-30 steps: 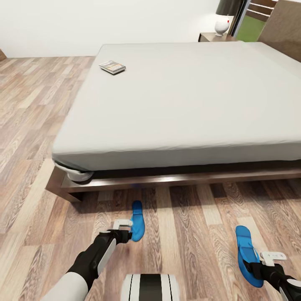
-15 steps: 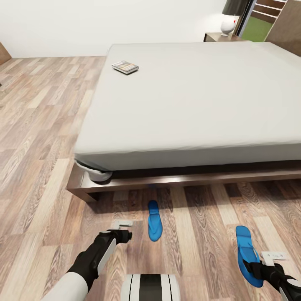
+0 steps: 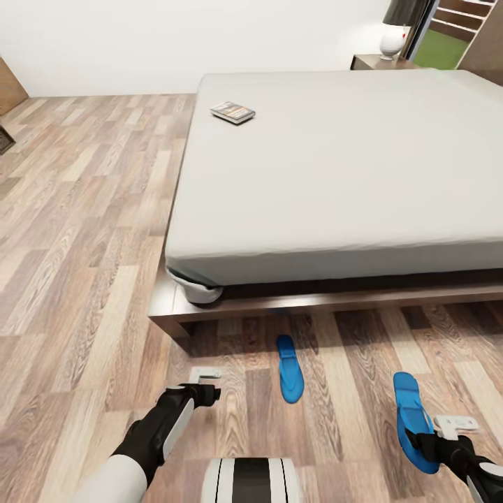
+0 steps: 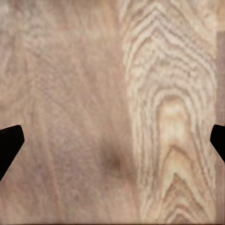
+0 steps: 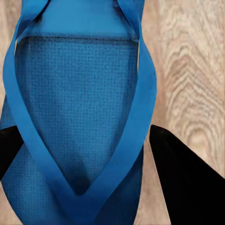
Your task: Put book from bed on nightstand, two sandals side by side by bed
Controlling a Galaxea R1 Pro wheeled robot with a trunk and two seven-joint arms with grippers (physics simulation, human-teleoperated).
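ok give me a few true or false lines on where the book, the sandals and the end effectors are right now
1. The book lies on the bed. True.
2. Both sandals lie on the mattress. False: one is on the wood floor in front of the bed, the other is held by the right end effector.
3. The right end effector is at the right-hand sandal, its fingers either side of the sole. True.
4. The left end effector grips the other sandal. False: it is open over bare floor, apart from that sandal.
5. The book sits on a nightstand. False: the nightstand behind the bed carries a lamp, not the book.
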